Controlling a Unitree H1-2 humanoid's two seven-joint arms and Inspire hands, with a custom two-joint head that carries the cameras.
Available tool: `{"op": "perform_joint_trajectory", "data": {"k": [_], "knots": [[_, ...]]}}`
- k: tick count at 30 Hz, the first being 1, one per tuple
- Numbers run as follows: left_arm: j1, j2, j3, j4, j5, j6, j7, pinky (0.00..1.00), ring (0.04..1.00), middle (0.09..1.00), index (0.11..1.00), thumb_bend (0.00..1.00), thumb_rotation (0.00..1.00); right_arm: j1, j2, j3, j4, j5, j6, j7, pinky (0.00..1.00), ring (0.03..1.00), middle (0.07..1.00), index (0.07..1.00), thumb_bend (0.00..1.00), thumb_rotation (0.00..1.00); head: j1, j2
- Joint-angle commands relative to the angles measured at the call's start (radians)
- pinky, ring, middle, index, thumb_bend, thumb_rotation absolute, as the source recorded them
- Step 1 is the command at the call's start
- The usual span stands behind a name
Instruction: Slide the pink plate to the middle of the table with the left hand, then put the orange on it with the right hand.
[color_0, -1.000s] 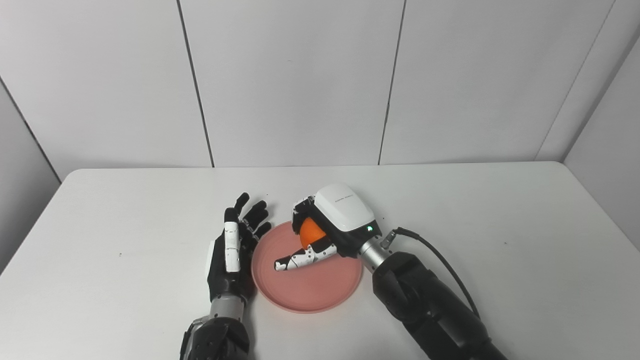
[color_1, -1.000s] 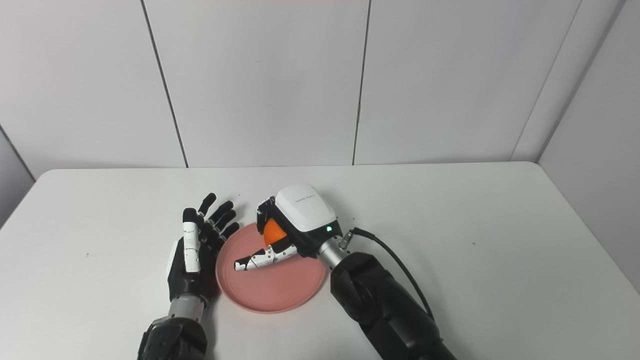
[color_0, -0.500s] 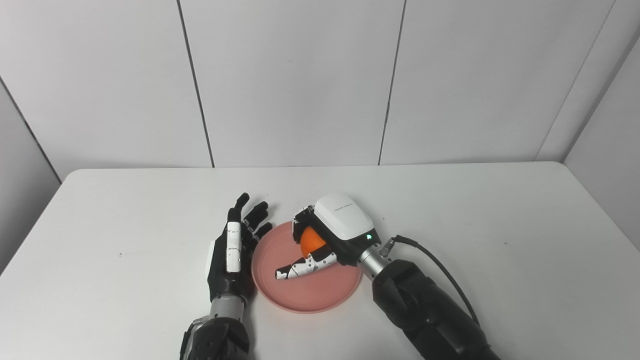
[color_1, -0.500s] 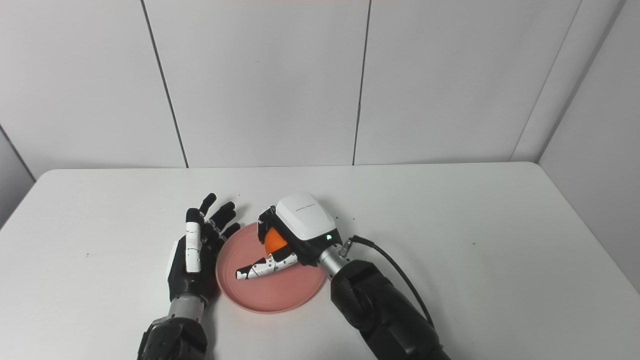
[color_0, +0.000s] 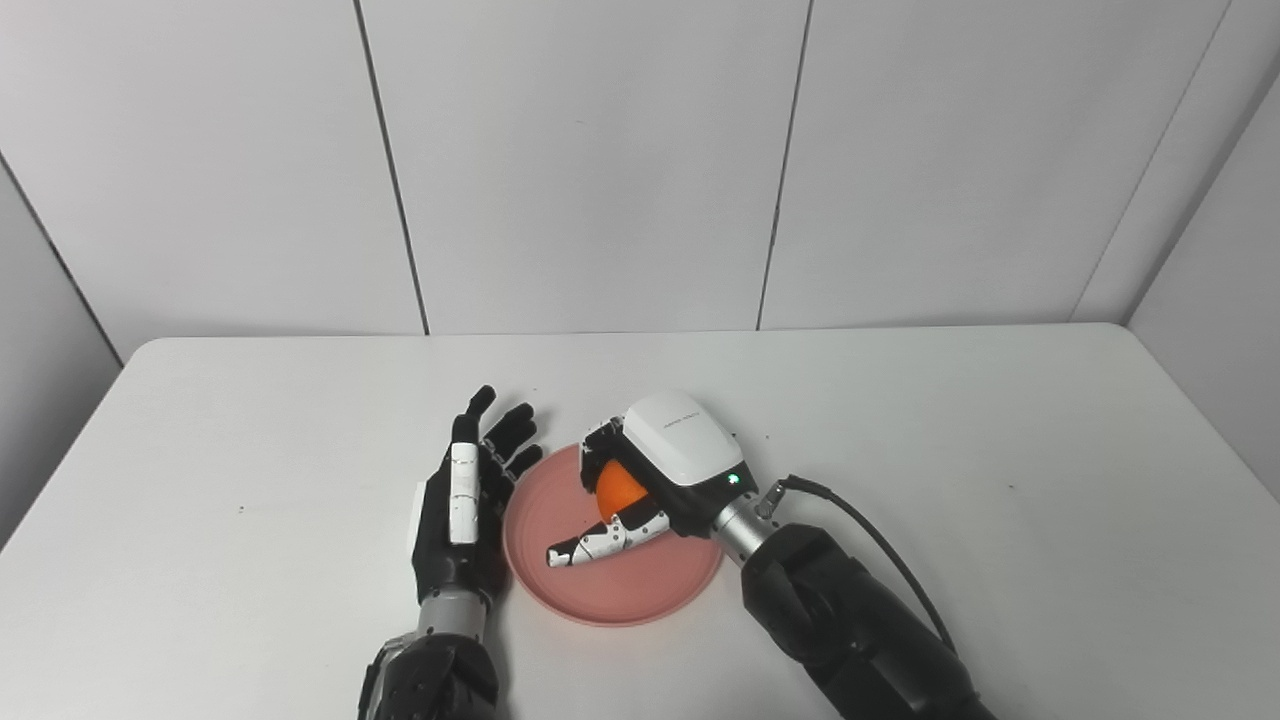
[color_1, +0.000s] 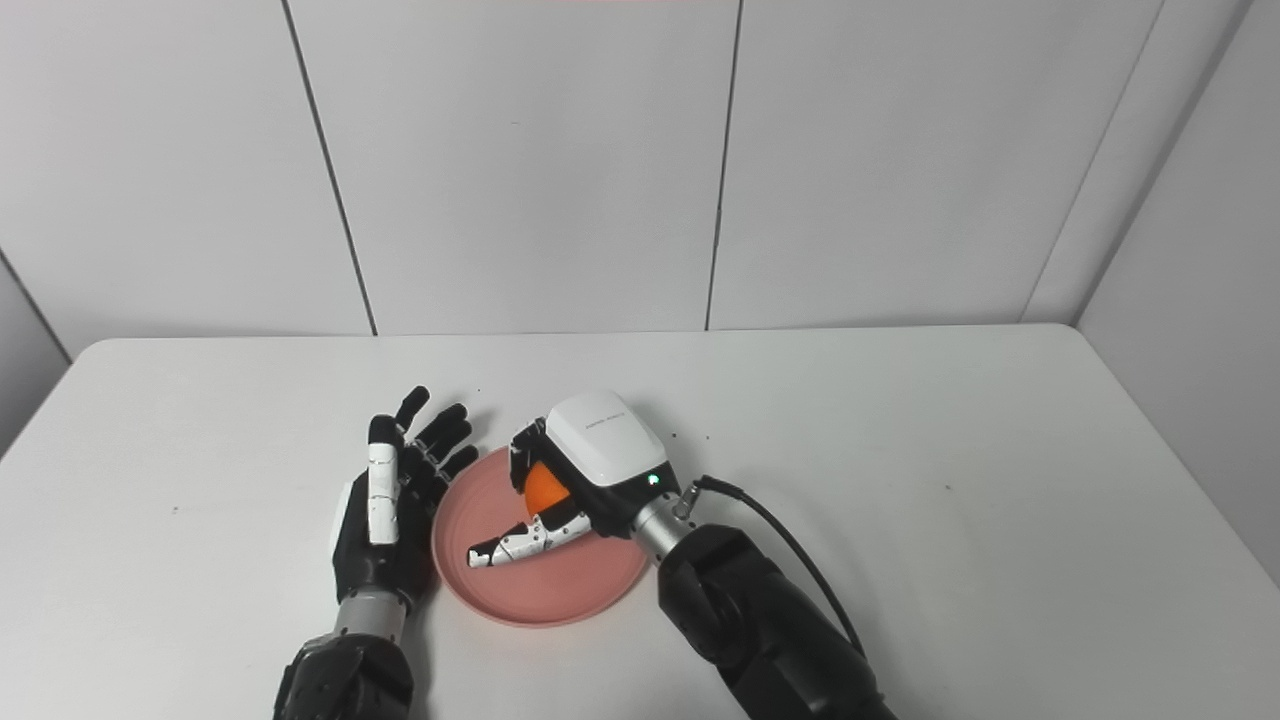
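Note:
The pink plate (color_0: 620, 585) lies flat near the table's middle front. Over its far half my right hand (color_0: 655, 470) is shut on the orange (color_0: 618, 487), whose orange skin shows between the curled fingers and the white-tipped thumb (color_0: 600, 542). Whether the orange touches the plate is hidden by the hand. My left hand (color_0: 462, 505) stands open on its edge along the plate's left rim, fingers spread and pointing away from me, holding nothing. In the right eye view the plate (color_1: 560, 590) and the orange (color_1: 543, 485) appear the same way.
The white table (color_0: 200, 450) stretches wide on both sides, its rounded far edge meeting a panelled white wall. A black cable (color_0: 870, 515) loops off my right wrist over the table surface.
My right hand with the orange has sunk lower and drawn slightly toward me and left over the plate. The left hand and plate have barely moved.

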Motion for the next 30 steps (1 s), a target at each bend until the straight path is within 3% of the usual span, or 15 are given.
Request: {"op": "perform_joint_trajectory", "data": {"k": [1, 4, 5, 8, 11, 30], "knots": [[0.026, -0.038, 0.007, 0.012, -0.013, 0.042, 0.030, 0.81, 0.812, 0.765, 0.863, 0.92, 0.82, -0.025, 0.003, -0.005, -0.026, 0.004, -0.043, -0.036, 0.15, 0.203, 0.293, 0.323, 0.84, 0.83, 0.000, 0.001], [0.025, -0.036, 0.007, 0.013, -0.016, 0.039, 0.026, 0.81, 0.809, 0.760, 0.861, 0.91, 0.82, -0.028, -0.002, 0.004, -0.019, -0.023, -0.050, -0.064, 0.15, 0.205, 0.306, 0.353, 0.86, 0.88, -0.002, 0.001], [0.025, -0.035, 0.007, 0.013, -0.016, 0.039, 0.024, 0.81, 0.808, 0.757, 0.859, 0.91, 0.82, -0.029, -0.003, 0.007, -0.017, -0.030, -0.051, -0.071, 0.16, 0.226, 0.348, 0.428, 0.88, 0.91, -0.003, 0.000], [0.024, -0.032, 0.006, 0.014, -0.015, 0.040, 0.023, 0.82, 0.810, 0.759, 0.856, 0.92, 0.82, -0.030, -0.004, 0.011, -0.014, -0.042, -0.045, -0.074, 0.20, 0.280, 0.424, 0.534, 0.91, 0.95, -0.002, 0.000], [0.023, -0.031, 0.005, 0.015, -0.010, 0.039, 0.024, 0.81, 0.802, 0.756, 0.858, 0.92, 0.82, -0.030, -0.006, 0.013, -0.017, -0.049, -0.030, -0.054, 0.33, 0.397, 0.539, 0.634, 0.96, 1.00, -0.002, 0.000], [0.019, -0.029, 0.005, 0.014, -0.009, 0.050, 0.026, 0.82, 0.819, 0.757, 0.865, 0.91, 0.83, -0.039, -0.013, 0.010, 0.000, -0.064, -0.028, -0.050, 0.52, 0.541, 0.611, 0.659, 0.93, 0.95, -0.006, -0.002]]}}
